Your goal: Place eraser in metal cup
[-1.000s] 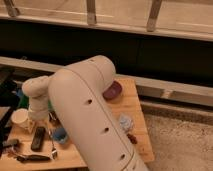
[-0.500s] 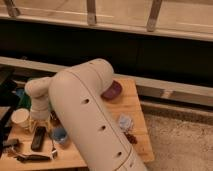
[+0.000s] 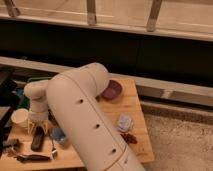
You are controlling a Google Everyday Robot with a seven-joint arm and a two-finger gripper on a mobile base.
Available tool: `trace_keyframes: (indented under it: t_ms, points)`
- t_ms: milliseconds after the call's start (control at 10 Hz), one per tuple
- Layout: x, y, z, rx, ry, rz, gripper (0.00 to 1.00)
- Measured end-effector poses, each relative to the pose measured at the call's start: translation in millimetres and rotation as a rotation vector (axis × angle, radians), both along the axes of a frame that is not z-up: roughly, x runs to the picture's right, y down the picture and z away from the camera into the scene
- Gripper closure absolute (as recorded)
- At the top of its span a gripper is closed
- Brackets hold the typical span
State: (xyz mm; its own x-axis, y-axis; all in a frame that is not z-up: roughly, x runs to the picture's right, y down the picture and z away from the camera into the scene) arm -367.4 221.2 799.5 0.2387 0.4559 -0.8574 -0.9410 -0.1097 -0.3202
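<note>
The black oblong eraser (image 3: 37, 139) lies on the wooden table (image 3: 135, 107) near its front left corner. My gripper (image 3: 37, 129) hangs from the big white arm (image 3: 85, 115), directly above the eraser's far end. Its yellowish fingers (image 3: 31, 129) are spread open and empty, one to either side of the eraser. A small grey thing (image 3: 11, 145) at the table's left edge may be the metal cup, but I cannot tell.
A white cup (image 3: 20, 118) stands just left of the gripper and a small blue cup (image 3: 58, 135) just right of the eraser. A dark-handled tool (image 3: 31, 157) lies in front. A purple bowl (image 3: 111, 90), a light-blue item (image 3: 124, 122) and a reddish item (image 3: 130, 137) sit to the right.
The gripper has come down toward the eraser. The eraser and the other things on the table have not moved.
</note>
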Motion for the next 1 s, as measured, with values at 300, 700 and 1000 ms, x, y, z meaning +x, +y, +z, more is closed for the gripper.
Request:
trace_keyframes:
  t_ms: [300, 700, 1000]
  points:
    - [-2.1, 4.8, 1.9, -0.010, 0.000, -0.011, 0.62]
    - [-1.1, -1.0, -7.4, 0.013, 0.002, -0.015, 0.99]
    - [2.7, -10.7, -20.1, 0.041, -0.002, -0.003, 1.00]
